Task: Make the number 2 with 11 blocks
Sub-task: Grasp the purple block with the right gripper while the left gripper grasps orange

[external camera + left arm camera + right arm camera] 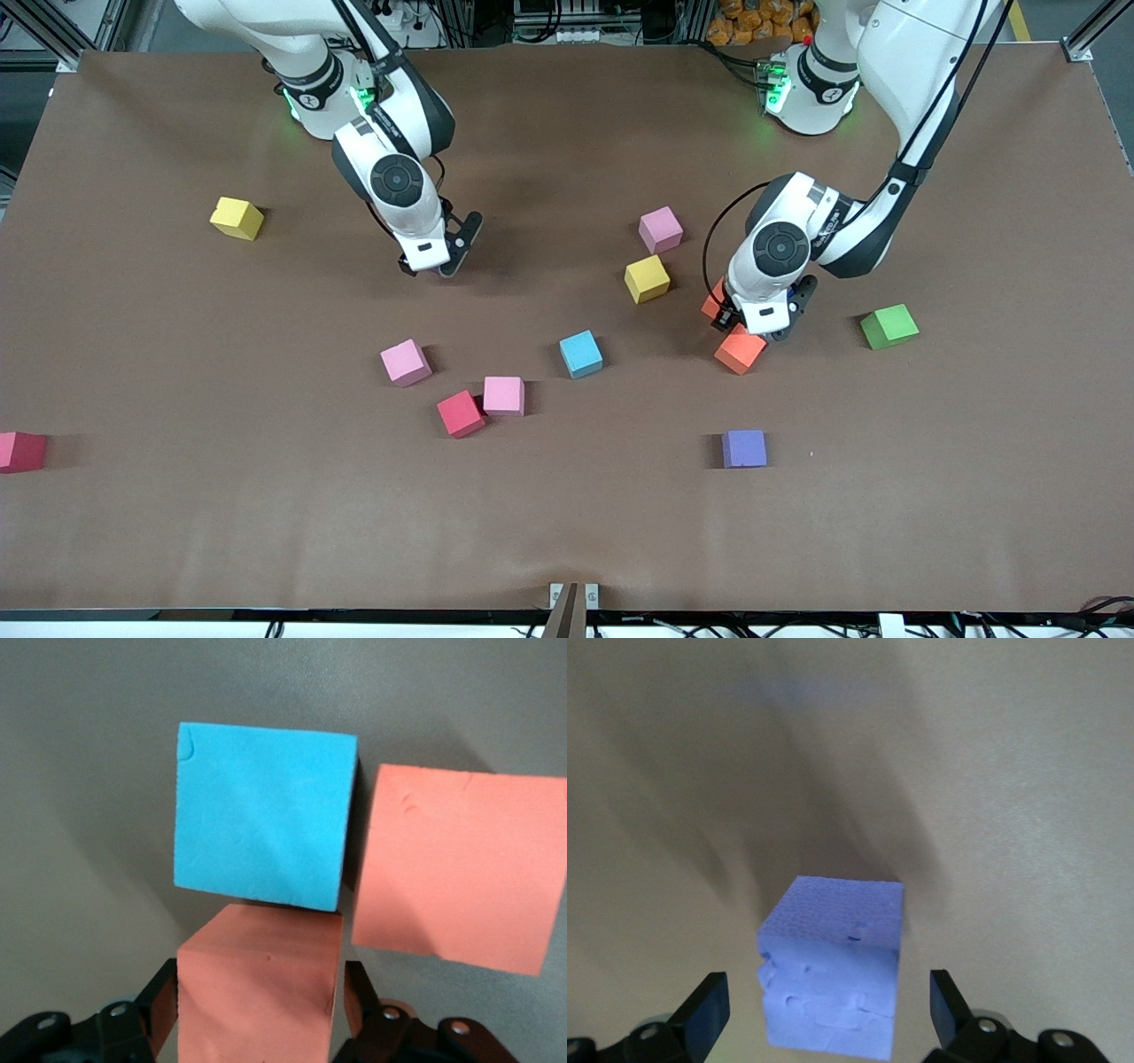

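My left gripper (755, 326) (260, 1008) is shut on an orange block (740, 350) (259, 983). That block sits right against a light blue block (264, 815), which my hand hides in the front view. A second orange block (712, 302) (456, 868) lies beside the blue one. My right gripper (440, 264) (827, 1010) is open and raised, with a purple block (833, 970) below it. Loose on the table are pink blocks (661, 229) (406, 362) (504, 396), a yellow block (647, 279), a light blue block (581, 354), a red block (461, 414) and a purple block (744, 448).
A green cube (889, 326) lies toward the left arm's end of the table, beside my left gripper. Another yellow cube (236, 218) and a red cube (19, 451) at the table's edge lie toward the right arm's end.
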Robot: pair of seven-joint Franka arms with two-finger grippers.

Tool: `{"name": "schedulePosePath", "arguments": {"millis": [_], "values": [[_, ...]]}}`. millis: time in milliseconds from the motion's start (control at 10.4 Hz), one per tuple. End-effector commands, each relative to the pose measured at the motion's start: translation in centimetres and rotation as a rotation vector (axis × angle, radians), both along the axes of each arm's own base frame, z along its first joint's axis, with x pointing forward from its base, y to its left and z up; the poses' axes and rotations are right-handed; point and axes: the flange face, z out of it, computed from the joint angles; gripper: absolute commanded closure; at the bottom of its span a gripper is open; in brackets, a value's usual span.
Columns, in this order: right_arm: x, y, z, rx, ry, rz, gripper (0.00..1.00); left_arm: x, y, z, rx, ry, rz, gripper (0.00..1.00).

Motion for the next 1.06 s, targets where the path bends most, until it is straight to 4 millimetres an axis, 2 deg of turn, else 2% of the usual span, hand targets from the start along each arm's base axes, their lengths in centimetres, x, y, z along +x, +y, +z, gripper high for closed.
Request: {"name": "schedulePosePath", "arguments": {"millis": [0, 97, 193, 483, 579, 772, 869, 965], "values": [[-0.4, -0.2, -0.2, 0.003, 0.007, 0.012, 0.0, -0.1, -0.2, -0.8, 0.008, -0.011, 0.003, 0.28], [-0.5, -0.2, -0.5, 0.001, 0.011, 0.011, 0.0, -0.1, -0.2, -0.8, 0.01, -0.012, 0.0, 0.93], [-0.5, -0.2, -0.9, 0.001, 0.014, 0.011, 0.0, -0.2, -0.5, -0.7, 0.01, -0.014, -0.003, 1.0], [-0.7, -0.1, -1.3, -0.002, 0.02, 0.01, 0.0, 0.5, -0.2, 0.8, 0.022, -0.051, 0.117, 1.0], [-0.7, -0.1, -1.4, 0.0, 0.017, 0.01, 0.06, 0.7, 0.0, 1.6, 0.022, -0.065, 0.148, 1.0], [-0.6, 0.0, -1.4, 0.001, 0.016, 0.01, 0.35, 1.2, 0.8, 3.0, 0.03, -0.096, 0.256, 1.0], [-0.6, 0.0, -1.4, 0.0, 0.017, 0.01, 0.57, 1.3, 1.0, 3.6, 0.04, -0.109, 0.346, 1.0], [-0.5, 0.0, -1.2, 0.003, 0.016, 0.014, 0.86, 1.1, 1.0, 3.8, 0.054, -0.117, 0.43, 1.0]]}}
